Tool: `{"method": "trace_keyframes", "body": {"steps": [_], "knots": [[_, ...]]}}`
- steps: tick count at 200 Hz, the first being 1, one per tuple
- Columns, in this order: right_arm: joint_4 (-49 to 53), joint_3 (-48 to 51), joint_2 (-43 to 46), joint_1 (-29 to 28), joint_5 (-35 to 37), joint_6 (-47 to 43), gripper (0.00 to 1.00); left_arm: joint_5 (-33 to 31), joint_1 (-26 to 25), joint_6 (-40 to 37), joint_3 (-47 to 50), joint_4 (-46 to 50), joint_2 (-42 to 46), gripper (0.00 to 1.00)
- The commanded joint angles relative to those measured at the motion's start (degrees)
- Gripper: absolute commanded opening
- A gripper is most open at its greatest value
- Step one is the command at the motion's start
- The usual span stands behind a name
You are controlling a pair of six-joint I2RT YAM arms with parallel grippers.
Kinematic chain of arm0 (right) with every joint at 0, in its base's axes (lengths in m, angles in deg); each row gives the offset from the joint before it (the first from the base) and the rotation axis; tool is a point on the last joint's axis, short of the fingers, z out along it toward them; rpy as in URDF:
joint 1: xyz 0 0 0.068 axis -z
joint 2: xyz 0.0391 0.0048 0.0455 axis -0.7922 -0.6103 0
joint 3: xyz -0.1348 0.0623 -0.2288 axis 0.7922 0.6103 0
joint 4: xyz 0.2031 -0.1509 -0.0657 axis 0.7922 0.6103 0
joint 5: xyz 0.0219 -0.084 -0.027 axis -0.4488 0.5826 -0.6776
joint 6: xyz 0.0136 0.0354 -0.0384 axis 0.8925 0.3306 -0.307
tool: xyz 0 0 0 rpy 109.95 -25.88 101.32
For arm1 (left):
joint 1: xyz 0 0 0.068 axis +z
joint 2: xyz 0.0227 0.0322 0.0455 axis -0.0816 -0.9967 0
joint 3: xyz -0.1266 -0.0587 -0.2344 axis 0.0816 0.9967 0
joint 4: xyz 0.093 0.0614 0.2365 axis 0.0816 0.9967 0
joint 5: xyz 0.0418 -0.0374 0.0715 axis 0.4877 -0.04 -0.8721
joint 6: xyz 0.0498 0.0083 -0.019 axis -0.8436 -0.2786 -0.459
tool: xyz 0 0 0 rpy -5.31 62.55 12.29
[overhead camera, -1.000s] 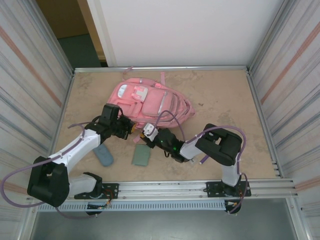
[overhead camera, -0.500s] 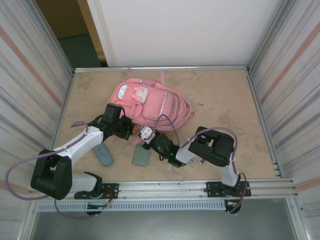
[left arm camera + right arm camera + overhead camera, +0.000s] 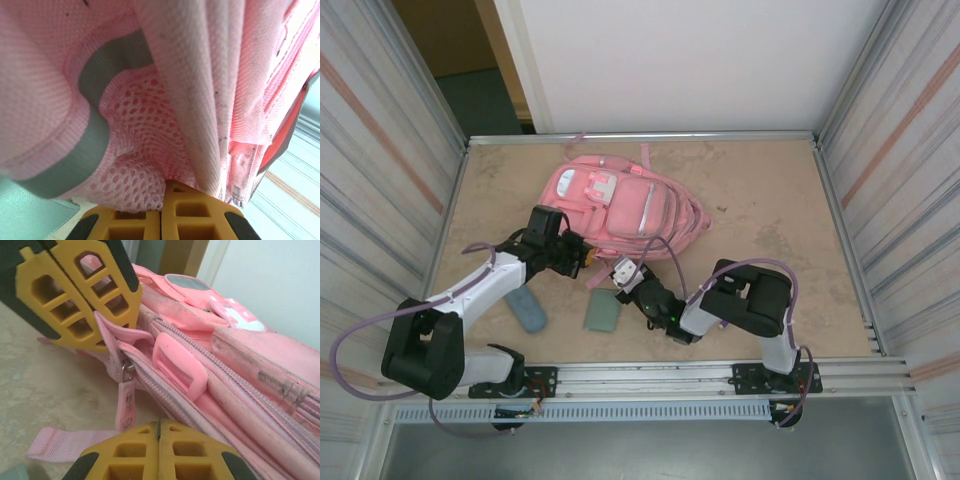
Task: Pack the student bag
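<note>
Mesh of the student bag [image 3: 145,130] hides the tips of the left tool [image 3: 162,192], fabric cut off all round.

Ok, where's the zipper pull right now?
In the right wrist view, the zipper pull hangs off the backpack's near corner, just below the left gripper and above the right gripper.

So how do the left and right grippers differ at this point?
The left gripper is shut on a fold of the student bag; the right gripper is shut with nothing visible between its fingers. The left meets the bag's near edge; the right sits further right, close to the zip pull but not gripping it. Both have yellow fingers.
</note>
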Motion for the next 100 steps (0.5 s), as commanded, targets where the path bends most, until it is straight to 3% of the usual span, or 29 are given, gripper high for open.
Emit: {"method": "trace_keyframes", "body": {"steps": [1,11,22,75,100], "knots": [[0.2,0.1,2.6,-1.3,1.2,-0.8,0.06,3.3,0.0,-1.3,-1.9,-0.9,1.2,0.0],[1.8,-1.0,2.6,-1.9,1.0,-0.7,0.24,3.8,-0.3,-1.2,-1.9,-0.7,1.4,0.0],[2.5,-2.4,2.0,-2.3,1.2,-1.3,0.29,4.1,-0.7,-1.0,-1.8,-0.7,1.5,0.0],[0.1,-8.8,-4.8,-2.3,8.1,-4.6,0.36,4.8,-2.5,0.4,-0.5,-0.7,3.3,0.0],[0.1,-8.7,-5.4,-2.0,8.6,-3.7,0.33,4.5,-2.7,1.6,0.6,-1.9,3.7,0.0]]}}
